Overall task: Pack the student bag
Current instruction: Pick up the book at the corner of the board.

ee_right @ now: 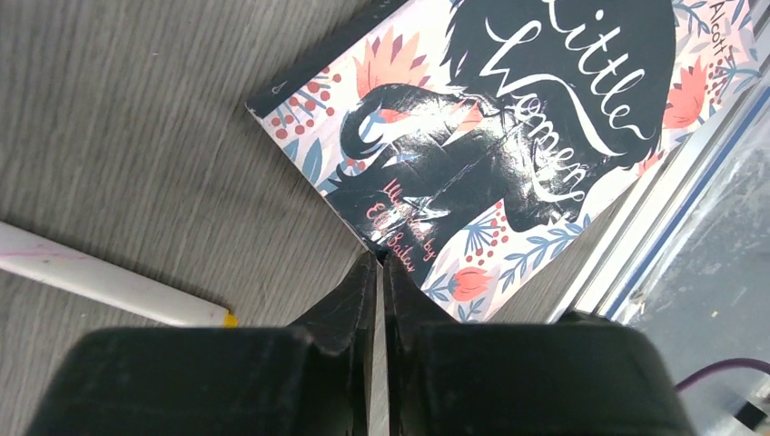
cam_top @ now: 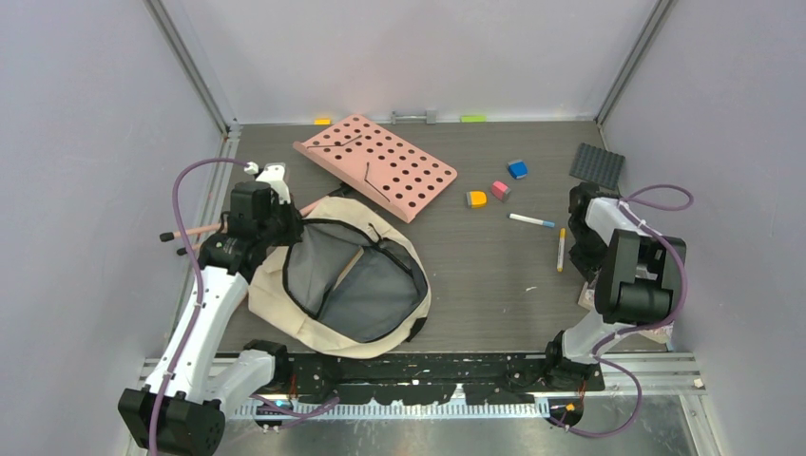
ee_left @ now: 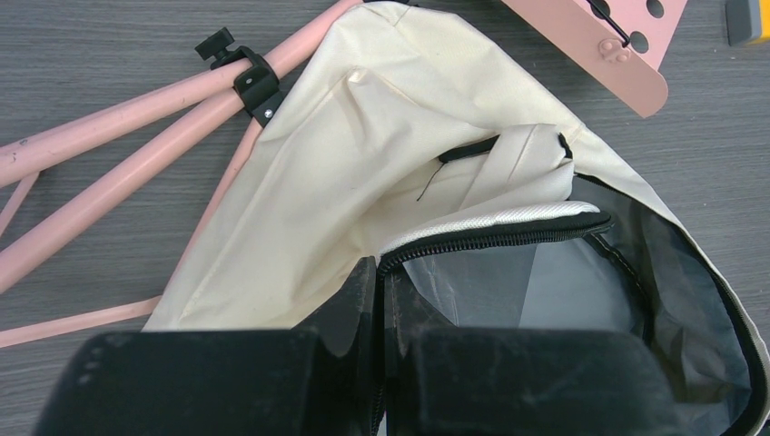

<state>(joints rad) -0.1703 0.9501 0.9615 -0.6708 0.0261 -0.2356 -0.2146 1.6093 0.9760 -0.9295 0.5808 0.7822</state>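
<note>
your left end effector pinches the zippered rim of the student bag, lying open on the desk at lower left of the top view, while your right end effector, pressed together, touches the edge of a book.

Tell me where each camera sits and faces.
Top: above and behind, looking down on the table; left arm and right arm show.
Left wrist: looks along the shut left gripper at the bag rim.
Right wrist: looks past the shut right gripper at a book.
Top and left wrist share the bag and pink board.
</note>
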